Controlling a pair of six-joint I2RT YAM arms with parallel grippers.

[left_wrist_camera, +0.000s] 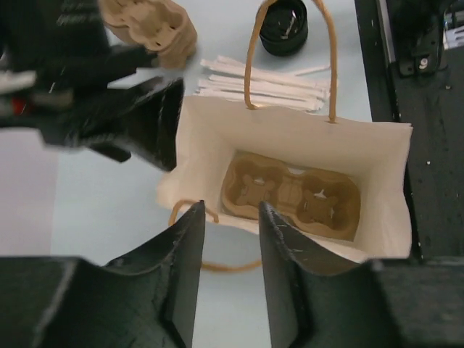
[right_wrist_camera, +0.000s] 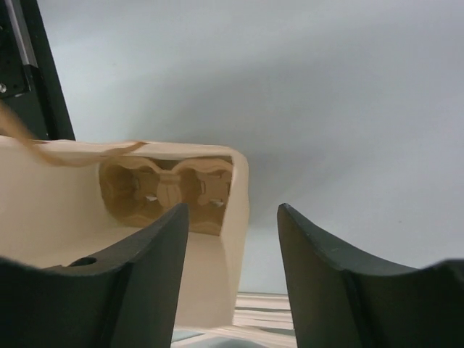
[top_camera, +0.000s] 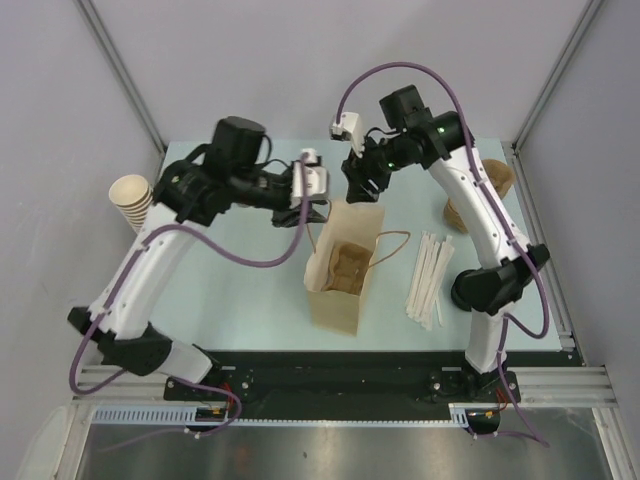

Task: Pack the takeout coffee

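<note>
The carrier tray (left_wrist_camera: 290, 196) is seen lying flat on the bottom of an open paper bag (top_camera: 338, 312), cup wells facing up. It is also caught in the right wrist view, deep inside past the bag's rim.

The bag is stood upright at approx. the ctr of the table (top_camera: 230, 300), mouth open. One twine handle (left_wrist_camera: 328, 65) is flopped out to the right & the other to the left.

The left jaws are held above the bag's left rim, by its far corner. They are spread a little w/ nothing pinched; rim & handle are only seen through the gap below. The right jaws are held at the bag's far end & spread wide, w/ an upright corner edge of the bag seen in the gap between them. Contact w/ the paper cannot be told for either pair. In the left wrist view the tip of the right arm (top_camera: 470, 215) shows as a dark blur beside the bag's far rim.

Just right of the bag, a bundle of pale sticks (top_camera: 428, 275) is laid on the table. Further right, past the sticks, black lids (left_wrist_camera: 284, 25) are stacked. A stack of spare pulp trays (left_wrist_camera: 148, 25) is set near the far right corner. A stack of nested cups (top_camera: 130, 197) is stood upright at the table's left edge, beside the left arm (top_camera: 150, 260).
</note>
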